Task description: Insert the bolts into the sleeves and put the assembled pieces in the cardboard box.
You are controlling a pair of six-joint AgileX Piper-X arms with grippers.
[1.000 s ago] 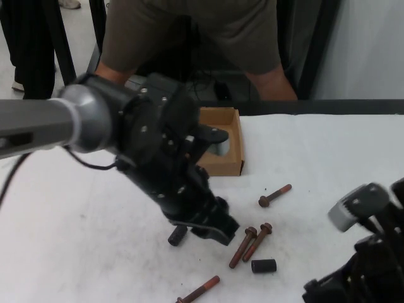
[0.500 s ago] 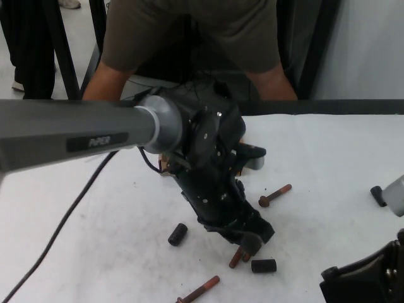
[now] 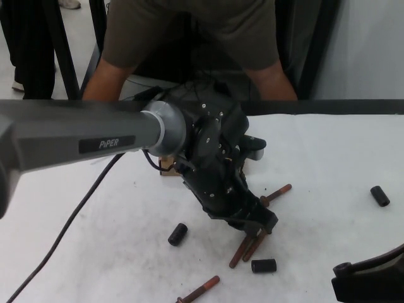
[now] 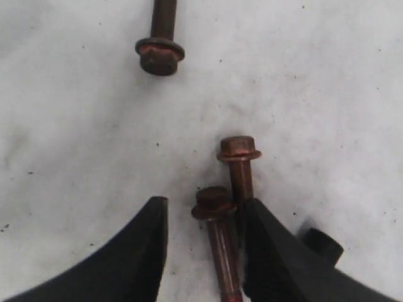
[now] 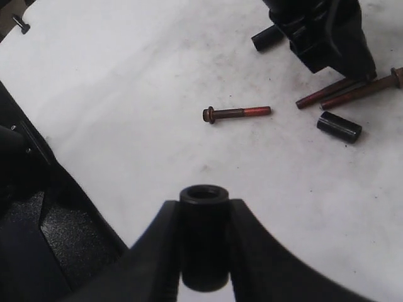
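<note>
Bolt pickup step: left fingers (image 4: 141, 251), open, straddle a bolt (image 4: 220, 251) lying on the bench (image 4: 75, 126); right fingers (image 5: 157, 251) clamp a sleeve (image 5: 203, 245); next, likely close, lift, align bolt with sleeve bore

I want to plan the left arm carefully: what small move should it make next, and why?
Probably close the left gripper on the bolt lying between its fingers. It is open, a second bolt lies just beside one finger, and the right gripper holds a sleeve.
</note>
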